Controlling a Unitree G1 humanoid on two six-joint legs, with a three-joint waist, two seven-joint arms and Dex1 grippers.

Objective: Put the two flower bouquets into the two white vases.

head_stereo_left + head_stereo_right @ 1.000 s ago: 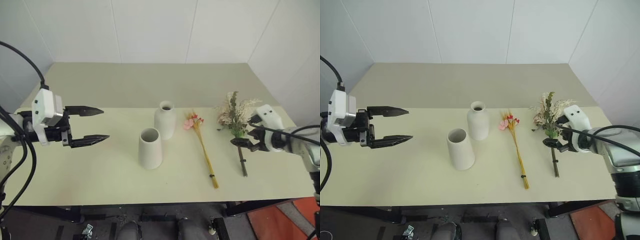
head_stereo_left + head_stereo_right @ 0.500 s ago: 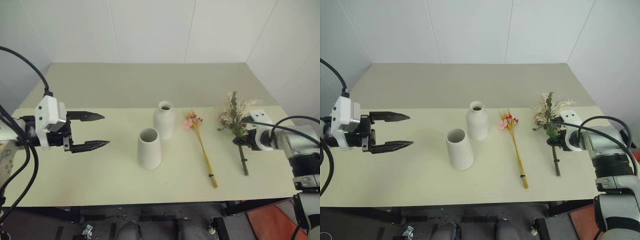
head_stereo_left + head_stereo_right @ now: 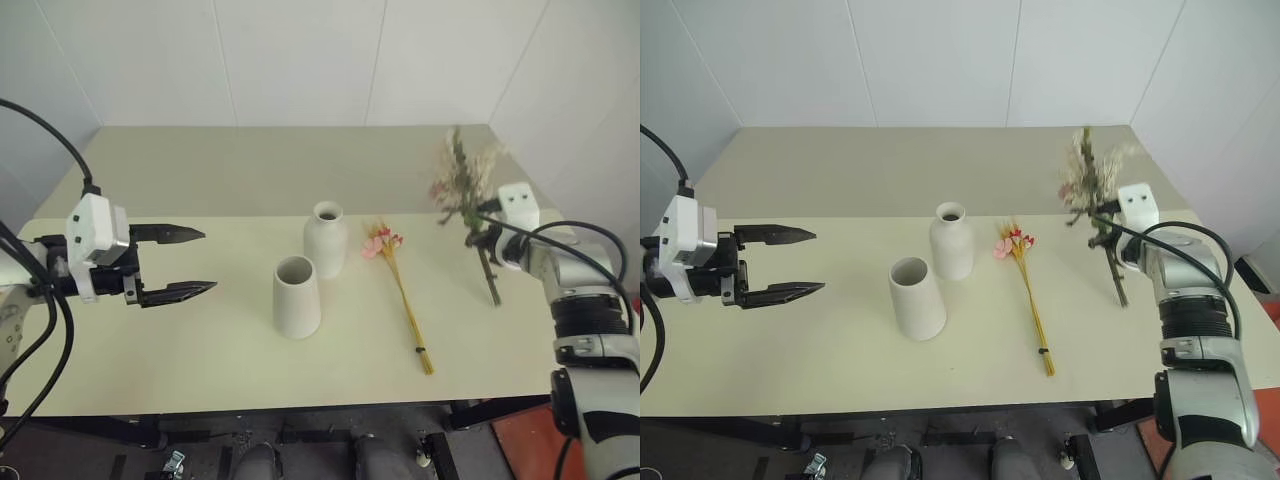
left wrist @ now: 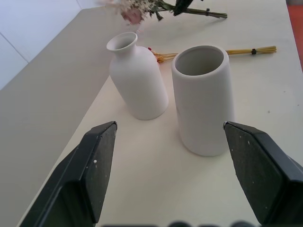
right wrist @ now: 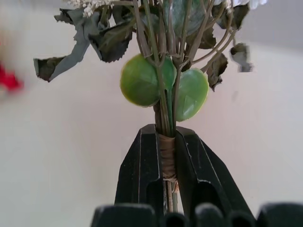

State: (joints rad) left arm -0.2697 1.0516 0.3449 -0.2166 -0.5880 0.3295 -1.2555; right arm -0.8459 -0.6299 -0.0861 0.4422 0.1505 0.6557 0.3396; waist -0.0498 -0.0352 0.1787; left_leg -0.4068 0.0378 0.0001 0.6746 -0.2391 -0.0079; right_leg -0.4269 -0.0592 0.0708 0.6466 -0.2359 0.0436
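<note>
The bushy bouquet (image 3: 461,181) hangs above the table's right side, blooms up and stem end slanting down. My right gripper (image 3: 483,234) is shut on its wrapped stem (image 5: 166,146), just under two round green leaves. The slim bouquet (image 3: 404,296) lies flat on the table, its red-pink blooms beside the bottle vase (image 3: 325,241). The cone vase (image 3: 297,298) stands upright just in front of the bottle vase. My left gripper (image 3: 206,262) hovers open at the left, pointing at both vases (image 4: 203,99), well apart from them.
The pale table (image 3: 200,340) has bare room at its front left and front right. Its front edge runs close below the slim bouquet's stem end. White walls close off the back and the right side.
My right gripper has shut on the bushy bouquet's stem and lifted it off the table, tilting it only a little. The left gripper has stayed put.
</note>
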